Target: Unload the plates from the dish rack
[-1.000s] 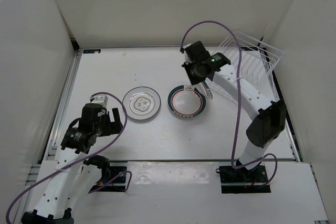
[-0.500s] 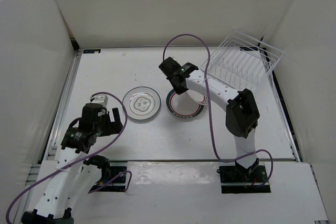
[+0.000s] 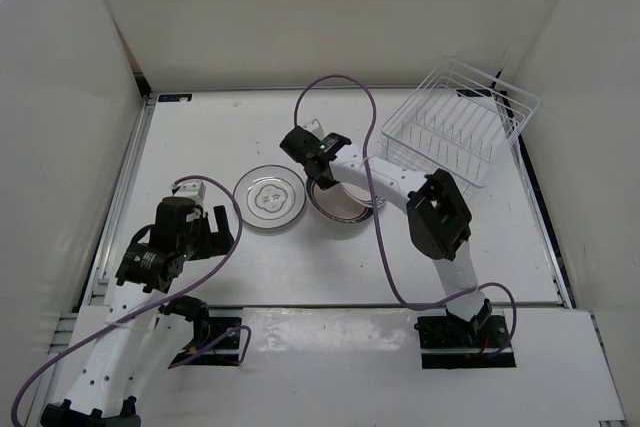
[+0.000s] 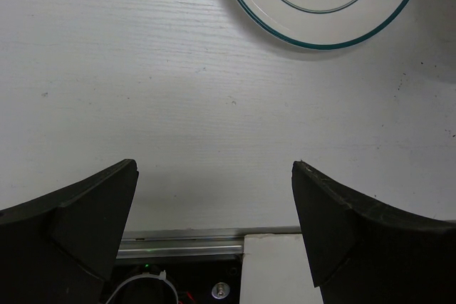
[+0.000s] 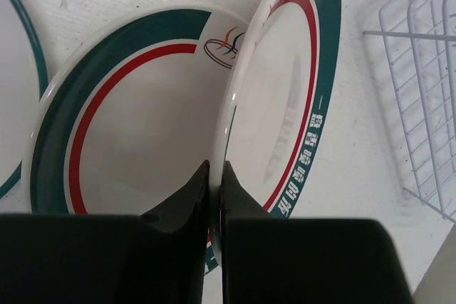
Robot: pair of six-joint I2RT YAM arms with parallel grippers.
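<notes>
Movement over the last second is all on the right side. The right tool (image 5: pixel 214 170) has swung away from the dish rack (image 3: pixel 455 127) and come down toward the middle of the table (image 4: pixel 214 105), carrying a plate (image 5: pixel 285 105). Its two fingers are pinched on that plate's rim. The carried plate has a green rim and a red ring. It stands tilted on edge over the right part of a matching green-rimmed plate (image 5: pixel 135 126) that lies flat on the table. Whether the two already touch cannot be told.

Just to the left lies a third plate with a thin dark rim and a drawing in its centre (image 3: pixel 268 197). It has not moved.

The left tool (image 4: pixel 214 169) has held its place near the table's front edge. Its fingers are spread wide over bare table, and that plate's edge lies beyond them.

From above, no plate shows among the rack's tines. This looks like the last one, so the job seems nearly done. What remains is to lay the plate down flat and let go. Released at this tilt, it could clatter onto the one beneath.
</notes>
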